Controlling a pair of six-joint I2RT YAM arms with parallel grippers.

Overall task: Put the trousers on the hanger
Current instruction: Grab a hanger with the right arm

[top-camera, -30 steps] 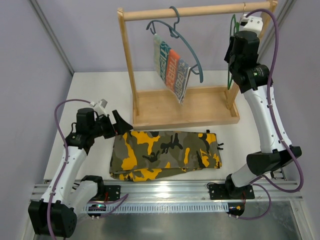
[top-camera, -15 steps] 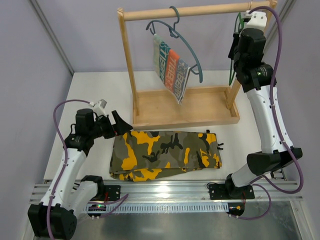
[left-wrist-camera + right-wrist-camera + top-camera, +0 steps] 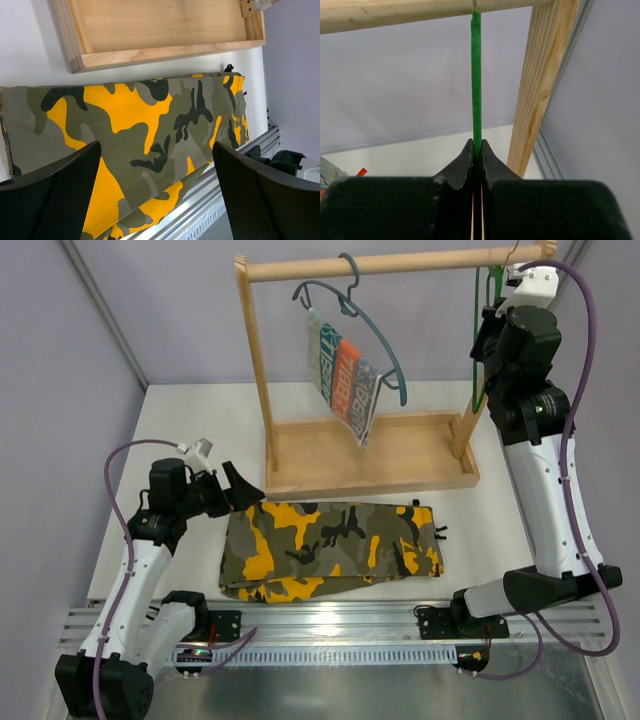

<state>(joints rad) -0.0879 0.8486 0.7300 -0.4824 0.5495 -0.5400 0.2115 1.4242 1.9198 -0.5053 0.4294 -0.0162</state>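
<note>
Two arms are on quite different jobs. Nearest the bases, the trousers (image 3: 330, 548) lie folded flat on the table (image 3: 190, 420), at about 6 o'clock in the top view. The left gripper (image 3: 236, 487) hovers at their 10 o'clock corner, with its jaws spread wide and nothing in them, looking along the cloth.

Beyond the trousers stands the wooden rack (image 3: 400, 455). A blue-grey hanger (image 3: 385, 355) with a striped cloth (image 3: 342, 375) hangs from its rail at 12 o'clock. Farthest off, at 1 o'clock, the right gripper (image 3: 476, 152) is pinched tight on the thin green wire of the hanger (image 3: 476, 75), which reaches up to the rail just beside the rack's right post.

The wire is slim and probably slick, so it may twist or slide in the jaws on the way off the rail. The hook could also snag the rail or knock the post, rocking the rack and swinging the other hanger. A hanger turned askew in the grip would be awkward to thread under soft, folded cloth.
</note>
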